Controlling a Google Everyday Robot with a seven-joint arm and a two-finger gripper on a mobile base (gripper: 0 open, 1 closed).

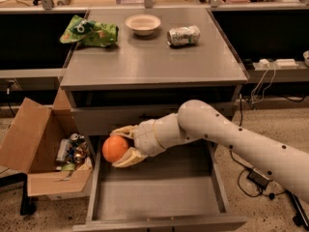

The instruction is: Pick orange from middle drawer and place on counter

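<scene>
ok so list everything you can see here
orange: one, bright orange, held above the drawer's left side
middle drawer: one, gray, pulled open
counter: one, gray, cabinet top
bowl: one, cream, counter rear centre
can: one, silver, crushed, right of bowl
bag: one, green, counter rear left
cardboard box: one, brown, floor left of cabinet
arm: one, white, reaching from right
end effector: one, cream, shut on orange

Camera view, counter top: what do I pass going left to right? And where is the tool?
On the counter: green bag → cream bowl → crushed can. The tool is below the counter's front edge, over the open middle drawer, shut on the orange.
</scene>
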